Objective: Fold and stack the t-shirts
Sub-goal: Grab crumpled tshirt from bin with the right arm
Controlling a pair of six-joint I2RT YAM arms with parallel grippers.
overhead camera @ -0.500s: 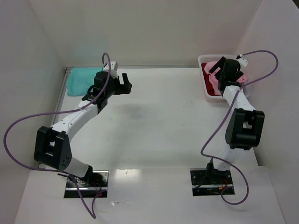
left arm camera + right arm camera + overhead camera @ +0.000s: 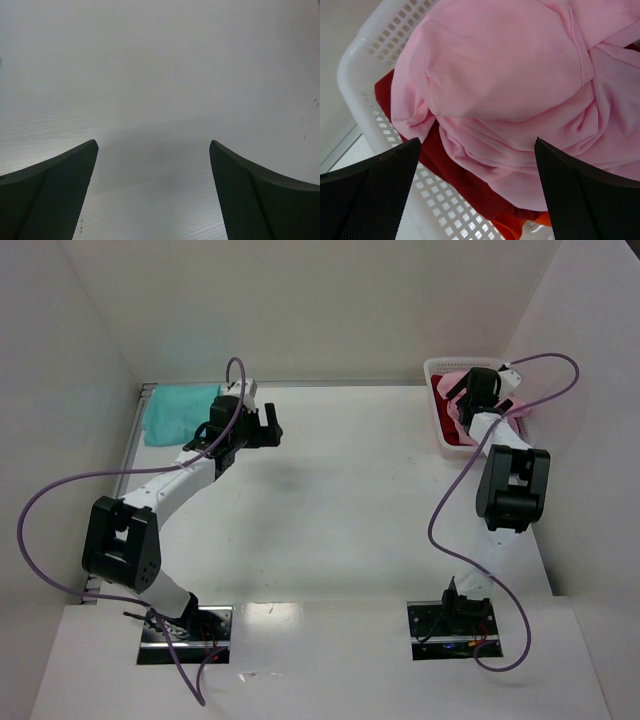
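A crumpled light pink t-shirt [image 2: 515, 85] lies on top of a red t-shirt [image 2: 455, 175] in a white basket [image 2: 365, 55] at the back right of the table; the basket also shows in the top view [image 2: 440, 410]. My right gripper [image 2: 477, 150] hangs open just above the pink cloth; in the top view it is over the basket [image 2: 478, 390]. A folded teal t-shirt [image 2: 178, 410] lies at the back left. My left gripper [image 2: 268, 426] is open and empty over bare table [image 2: 160, 100], just right of the teal shirt.
A bit of orange cloth [image 2: 520, 227] shows under the red shirt in the basket. White walls close in the table on the left, back and right. Purple cables loop from both arms.
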